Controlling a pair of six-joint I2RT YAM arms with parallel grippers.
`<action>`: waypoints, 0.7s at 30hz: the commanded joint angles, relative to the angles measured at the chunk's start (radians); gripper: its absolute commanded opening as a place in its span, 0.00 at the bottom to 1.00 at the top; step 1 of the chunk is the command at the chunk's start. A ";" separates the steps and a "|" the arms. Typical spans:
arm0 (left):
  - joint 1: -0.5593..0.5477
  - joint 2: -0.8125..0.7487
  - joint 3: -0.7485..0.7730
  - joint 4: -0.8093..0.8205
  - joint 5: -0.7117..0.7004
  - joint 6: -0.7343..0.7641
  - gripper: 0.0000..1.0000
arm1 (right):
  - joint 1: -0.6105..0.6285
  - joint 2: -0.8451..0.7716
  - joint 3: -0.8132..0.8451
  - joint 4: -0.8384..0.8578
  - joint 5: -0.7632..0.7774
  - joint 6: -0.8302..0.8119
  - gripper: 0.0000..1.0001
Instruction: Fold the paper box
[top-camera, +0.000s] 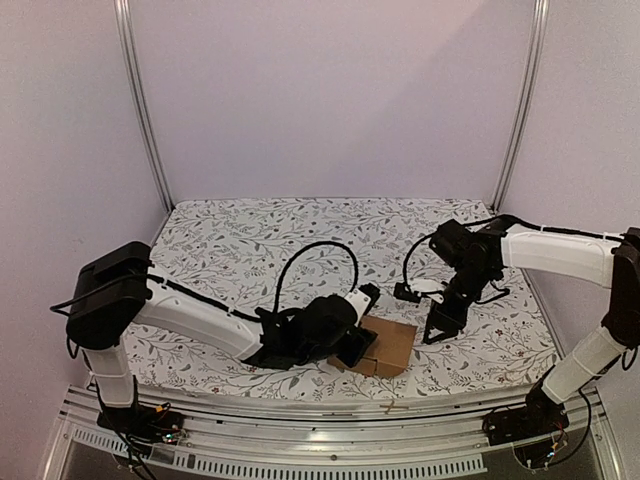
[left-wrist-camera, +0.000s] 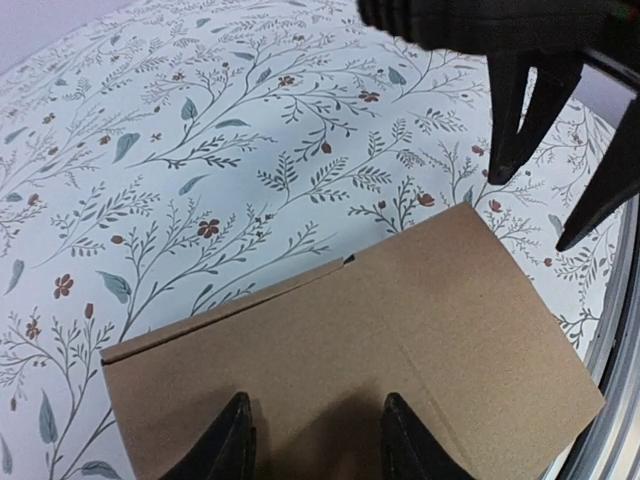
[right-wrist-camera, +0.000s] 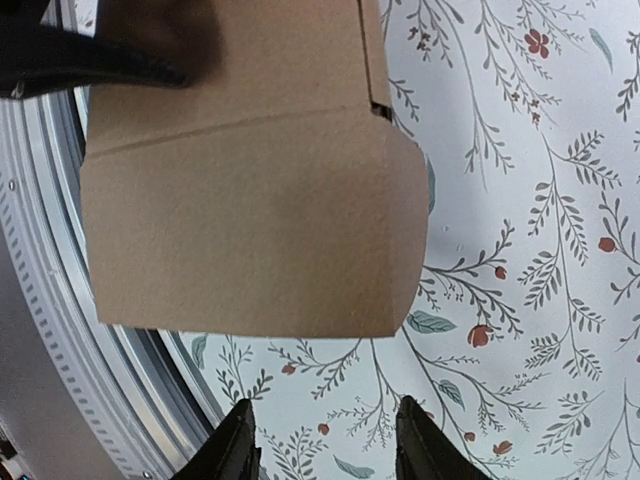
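The box (top-camera: 392, 346) lies close to the near edge of the bench (top-camera: 250, 240), and much patterned surface shows behind it. The left gripper (left-wrist-camera: 320, 440) is half open, with its fingers over the box top. The right gripper (right-wrist-camera: 325, 440) is open and holds nothing, just beside the box's rounded flap edge.

You see a plain brown cardboard paper box (left-wrist-camera: 420, 320) under the black left end effector (left-wrist-camera: 317, 405), on a white tabletop (left-wrist-camera: 200, 150) patterned with grey-green leaves and red flowers.
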 joint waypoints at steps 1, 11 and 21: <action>-0.007 0.030 0.009 -0.036 0.002 0.015 0.43 | -0.005 -0.102 0.002 -0.132 0.075 -0.129 0.50; -0.007 0.037 -0.075 0.144 0.063 0.213 0.41 | -0.010 0.026 0.202 -0.026 -0.044 -0.046 0.54; -0.005 -0.001 -0.134 0.250 0.072 0.326 0.41 | 0.007 0.329 0.287 -0.002 -0.169 0.045 0.48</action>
